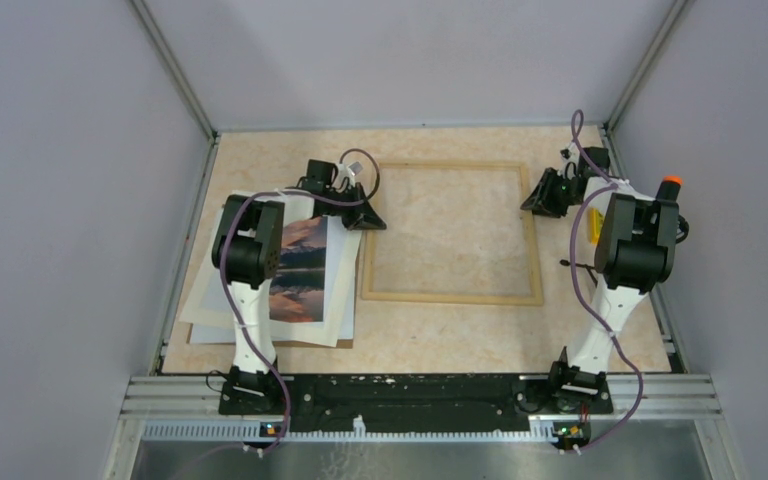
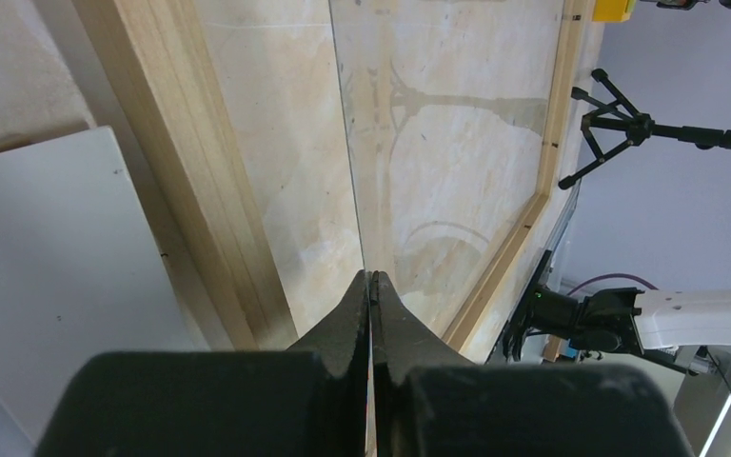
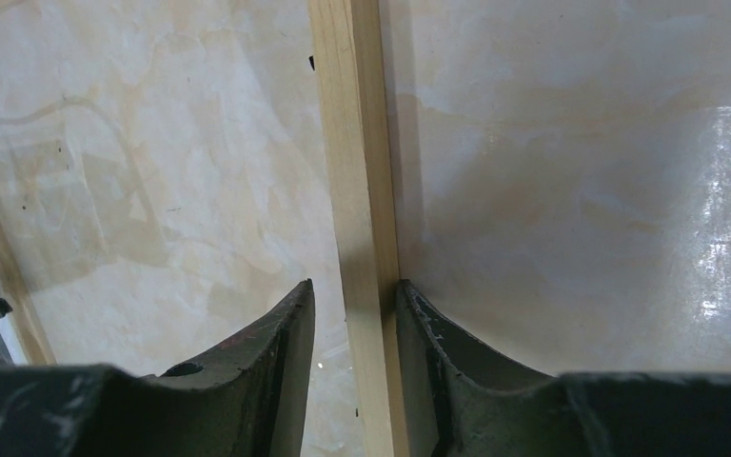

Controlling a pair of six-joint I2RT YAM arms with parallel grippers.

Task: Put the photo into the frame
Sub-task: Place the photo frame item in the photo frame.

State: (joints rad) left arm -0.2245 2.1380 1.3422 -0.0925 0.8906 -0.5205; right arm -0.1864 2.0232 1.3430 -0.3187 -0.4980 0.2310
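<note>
**The photo (image 1: 305, 270) not yet framed**

The right claw (image 3: 354, 290), part-open, straddles the right rail of the frame (image 1: 450, 297). The left claw (image 2: 371, 278) is shut at its left rail. The photo lies by the left edge of the desk (image 1: 440, 340). It looks light and limp, probably best pinched by its margin.

Frame (image 1: 453, 297) light natural wood. Photo (image 1: 305, 275) orange-pink sky, dark blue-grey land, white margin. Table (image 1: 440, 340) beige, marbled. Clear pane (image 2: 438, 143), faint reflections. Left arm (image 1: 250, 325) and right arm (image 1: 598, 325) white with black joints. Walls (image 1: 60, 150) pale lilac-grey.
</note>
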